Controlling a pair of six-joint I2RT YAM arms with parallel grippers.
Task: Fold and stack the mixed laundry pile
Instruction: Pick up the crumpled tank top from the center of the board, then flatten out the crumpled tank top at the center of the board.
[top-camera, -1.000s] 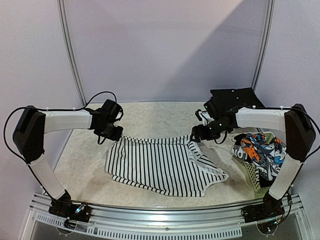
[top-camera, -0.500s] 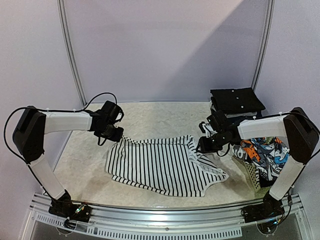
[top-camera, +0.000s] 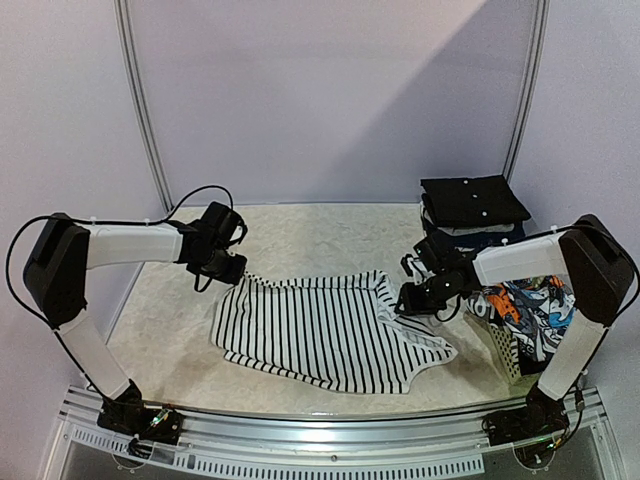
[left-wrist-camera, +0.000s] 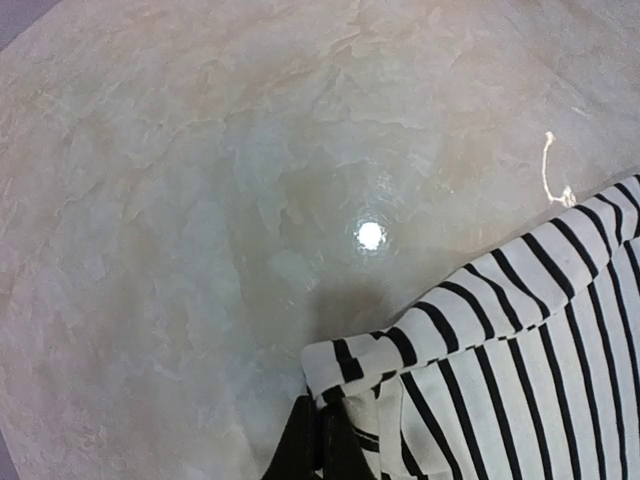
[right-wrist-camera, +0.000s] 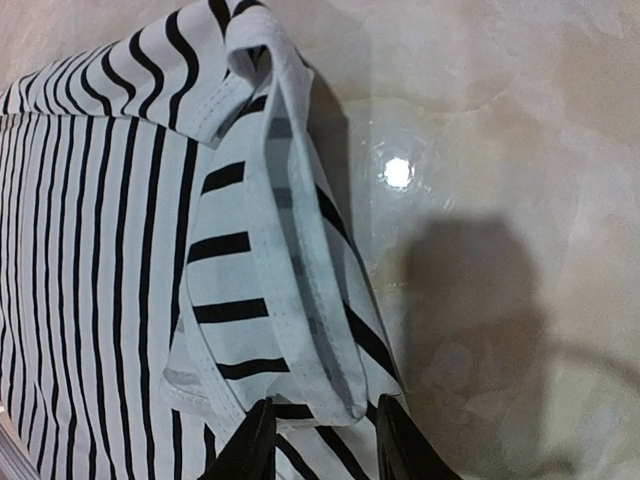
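- Striped white-and-black garment (top-camera: 330, 330) lies spread on the desk (top-camera: 300, 235), a little toward 6 o'clock of its middle, mostly flat, with its 3 o'clock edge folded over on itself.
- Its 10 o'clock corner is lifted and pinched in the left jaws, which are closed tight on the cloth. The left wrist view shows the striped corner (left-wrist-camera: 480, 340) bunched at the dark fingertips (left-wrist-camera: 303, 450).
- Its folded-over 3 o'clock edge sits at the right jaws. In the right wrist view the doubled hem (right-wrist-camera: 290, 270) runs down between the two fingers (right-wrist-camera: 247, 448), which stand partly apart. I cannot tell whether they actually pinch it.
- Printed orange, blue and white garment (top-camera: 522, 300) is heaped in the white lattice basket (top-camera: 503, 352) at the desk's 4 o'clock.
- Folded black clothes (top-camera: 472, 198) are stacked at 1 o'clock, apart from the striped garment.
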